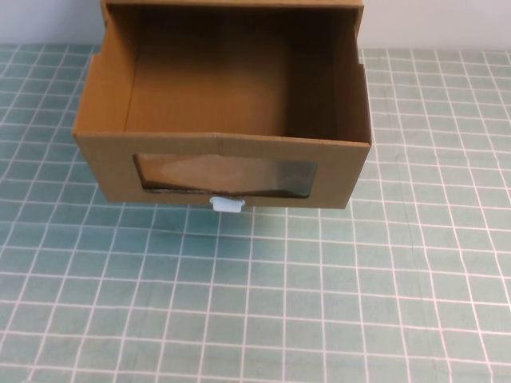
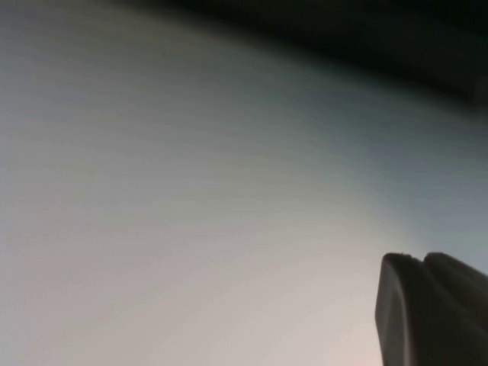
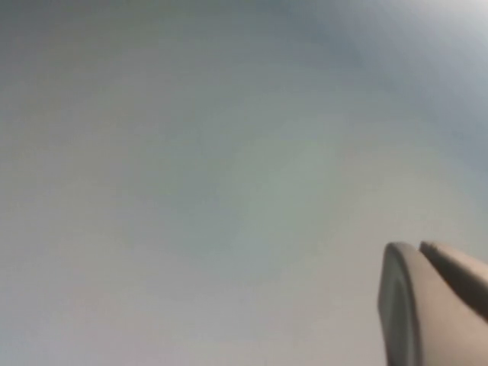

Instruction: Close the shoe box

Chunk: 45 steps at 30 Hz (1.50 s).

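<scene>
- While neither arm shows in the high view, we see the shoe box (image 1: 223, 120) standing at the far edge of the tabletop (image 1: 319, 303), about midway between its left and right edges.
- We see its brown cardboard drawer pulled well out toward the near edge, with the inside open to view from above and nothing lying in it.
- We find the outer sleeve (image 1: 231, 5) only as a strip at the far edge of the tabletop, with the drawer's back end still inside it.
- We note the front panel facing the near edge, with a clear rectangular window (image 1: 226, 175) set in it.
- We see a small white pull tab (image 1: 227, 204) at the lower edge of that panel, just below the window and about at its middle.
- We see the tabletop covered by a green mat with a white grid.
- We see the left gripper (image 2: 431, 309) only in the left wrist view, as a dark grey tip against a blank pale background, well clear of the box; we cannot tell whether its jaws are apart or together.
- We see the right gripper (image 3: 431, 301) only in the right wrist view, as a grey tip against a blank pale background; we cannot tell how its jaws stand either.
</scene>
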Each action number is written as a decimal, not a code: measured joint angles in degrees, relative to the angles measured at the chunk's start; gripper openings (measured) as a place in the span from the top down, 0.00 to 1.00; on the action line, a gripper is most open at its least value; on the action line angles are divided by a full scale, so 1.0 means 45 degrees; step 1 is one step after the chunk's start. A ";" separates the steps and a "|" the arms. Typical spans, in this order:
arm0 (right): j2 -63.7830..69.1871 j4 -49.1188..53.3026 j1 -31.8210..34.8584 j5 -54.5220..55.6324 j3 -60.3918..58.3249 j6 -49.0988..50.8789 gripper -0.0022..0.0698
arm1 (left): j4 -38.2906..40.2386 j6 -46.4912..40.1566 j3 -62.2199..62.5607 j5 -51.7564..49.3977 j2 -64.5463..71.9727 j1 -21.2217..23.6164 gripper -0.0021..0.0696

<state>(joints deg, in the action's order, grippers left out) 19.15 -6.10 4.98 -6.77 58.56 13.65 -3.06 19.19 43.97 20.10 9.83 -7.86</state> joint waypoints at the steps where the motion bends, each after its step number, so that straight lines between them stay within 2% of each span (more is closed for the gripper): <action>1: 0.0716 0.0000 0.0000 -0.0586 0.0539 0.0000 0.99 | 0.0000 0.0164 0.0474 -0.1173 0.0370 0.0000 0.98; 6: 0.4132 -0.0525 -0.0680 -0.2916 0.2818 0.0024 0.99 | -0.0089 0.0630 0.3157 -0.8917 0.3185 0.0000 0.98; 10: 0.6171 -0.0634 -0.1402 -0.3482 0.3206 -0.0488 0.99 | -0.0818 0.0050 0.3857 -1.1901 0.5009 0.0000 0.98; 17: 0.8576 -0.1401 -0.1914 -0.4086 0.3159 -0.1549 0.99 | -0.0613 -0.0315 0.3857 -1.3000 0.7009 0.0000 0.98; 19: 0.9045 -0.1422 -0.2285 -0.4248 0.3159 -0.2539 0.99 | -0.0081 -0.1299 0.3857 -1.2858 0.7537 0.0000 0.98; 23: 1.0005 -0.1483 -0.2770 -0.5806 0.3454 -0.6138 0.99 | 0.2193 -0.4854 0.4095 -1.2104 0.8656 0.0000 0.98; 29: 1.1456 -0.1868 -0.2936 -0.9768 0.4654 -0.8191 0.99 | 0.4976 -0.7421 0.5634 -1.1898 1.1095 0.0000 0.98; 33: 1.1823 -0.3886 -0.3049 -1.0398 0.4612 -1.0165 0.99 | 0.7585 -0.9807 0.6624 -1.2399 1.2793 0.0000 0.98; 38: 1.1823 -0.7216 -0.3078 -0.9133 0.3858 -1.2038 0.99 | 1.0390 -1.2273 0.8788 -1.4179 1.5072 0.0000 0.98; 42: 1.1833 -0.9211 -0.3617 -0.8596 0.3251 -1.3852 0.99 | 1.0922 -1.2718 1.1218 -1.5677 1.7203 0.0000 0.98; 45: 1.1833 -0.9487 -0.4517 -0.8485 0.2981 -1.4363 0.99 | 1.1022 -1.2740 1.3057 -1.6529 1.8594 0.0000 0.98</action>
<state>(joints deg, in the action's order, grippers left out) 72.40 -48.80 -15.35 -44.95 71.97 -50.99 46.54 -38.14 102.73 -54.28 93.50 -7.86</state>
